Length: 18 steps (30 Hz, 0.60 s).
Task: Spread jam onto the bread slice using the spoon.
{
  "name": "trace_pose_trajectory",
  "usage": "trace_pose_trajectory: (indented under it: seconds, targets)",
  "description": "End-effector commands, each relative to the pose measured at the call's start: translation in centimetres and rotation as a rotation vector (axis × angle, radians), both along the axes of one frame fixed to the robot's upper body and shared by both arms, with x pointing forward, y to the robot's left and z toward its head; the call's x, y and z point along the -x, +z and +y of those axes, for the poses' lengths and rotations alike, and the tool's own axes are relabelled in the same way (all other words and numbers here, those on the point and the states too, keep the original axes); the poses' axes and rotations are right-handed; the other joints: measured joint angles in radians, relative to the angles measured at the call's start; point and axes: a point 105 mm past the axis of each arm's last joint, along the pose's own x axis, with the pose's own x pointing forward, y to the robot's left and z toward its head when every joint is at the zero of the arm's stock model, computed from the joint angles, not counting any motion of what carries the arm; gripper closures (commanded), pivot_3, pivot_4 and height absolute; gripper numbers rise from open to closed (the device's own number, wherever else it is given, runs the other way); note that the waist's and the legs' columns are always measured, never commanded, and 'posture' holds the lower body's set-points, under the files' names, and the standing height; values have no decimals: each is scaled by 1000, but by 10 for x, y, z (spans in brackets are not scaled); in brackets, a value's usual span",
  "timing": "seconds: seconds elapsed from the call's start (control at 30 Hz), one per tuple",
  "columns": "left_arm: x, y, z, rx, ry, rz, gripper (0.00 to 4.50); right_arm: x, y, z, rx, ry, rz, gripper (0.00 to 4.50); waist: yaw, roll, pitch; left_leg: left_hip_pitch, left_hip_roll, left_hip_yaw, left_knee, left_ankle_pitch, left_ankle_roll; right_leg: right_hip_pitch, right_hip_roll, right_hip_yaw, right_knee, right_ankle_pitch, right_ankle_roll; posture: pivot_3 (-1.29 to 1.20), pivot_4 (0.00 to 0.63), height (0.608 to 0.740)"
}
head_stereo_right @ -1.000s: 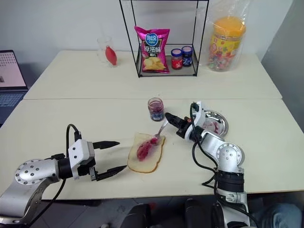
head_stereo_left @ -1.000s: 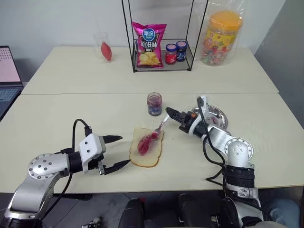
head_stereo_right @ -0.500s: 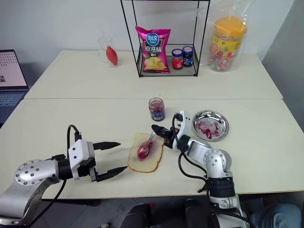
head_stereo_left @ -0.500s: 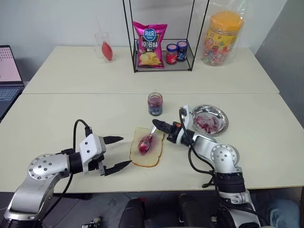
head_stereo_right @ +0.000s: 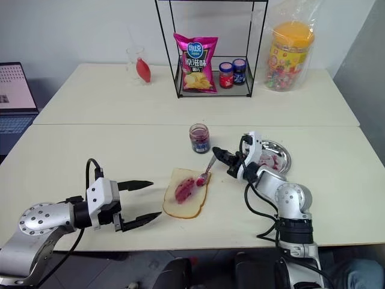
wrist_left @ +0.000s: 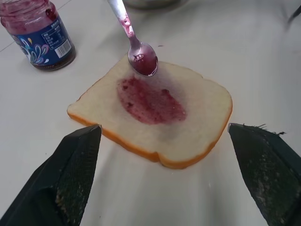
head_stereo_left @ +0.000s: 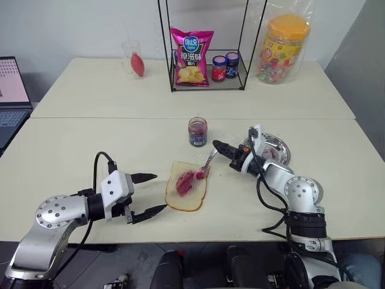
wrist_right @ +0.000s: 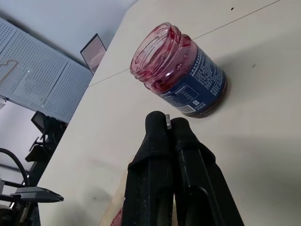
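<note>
Two grippers share the job: the right gripper (head_stereo_right: 220,154) pinches the spoon (wrist_left: 134,41) by its handle, bowl at the far edge of the bread slice (wrist_left: 155,114) to drag jam (wrist_left: 150,100) across, while the left gripper (head_stereo_left: 147,194) waits beside it, fingers spread wide, likely to steady it.

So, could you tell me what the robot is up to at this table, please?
It is spreading jam on a slice of bread. The right gripper is shut on the handle of a spoon, whose red-smeared bowl sits at the far edge of the bread slice. A patch of jam already covers the middle of the bread. The left gripper hangs open beside the slice, holding nothing. The open jam jar stands just beyond the bread.
</note>
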Motion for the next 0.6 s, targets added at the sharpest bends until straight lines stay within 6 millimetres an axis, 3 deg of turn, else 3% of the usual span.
trace_pose_trajectory:
  seconds: [0.03,0.13,0.3,0.43,0.53,0.6]
  targets:
    - [-1,17,-14,18,-50,-51,0,2,46,-6,-86,-6,-130,4453,0,0,0,0,0,0,0,0,0,0,0,0,0,0,0,0,150,740]
    - [-5,33,-30,58,-80,-68,0,-7,66,-34,-121,-135,-182,4453,5,0,0,0,0,0,1,0,0,0,0,0,0,0,0,0,150,740]
    - [-17,61,-58,94,-137,-126,0,-15,76,-97,-110,-372,-212,4453,18,0,0,-1,-1,0,2,0,0,1,0,0,-1,1,2,0,150,740]
    - [-24,72,-81,113,-194,-118,0,-13,69,-144,-46,-522,-212,4453,20,0,0,-1,-1,0,1,0,0,0,0,0,0,2,1,0,150,740]
    - [-29,63,-97,10,-240,-102,0,-13,55,-175,5,-629,-195,4453,20,0,0,-1,-1,0,1,0,0,0,0,0,-1,1,1,0,150,740]
    - [-34,66,-110,35,-253,-106,0,-12,49,-189,2,-682,-183,4453,17,0,0,-1,-1,1,1,0,0,0,0,1,0,1,1,0,150,740]
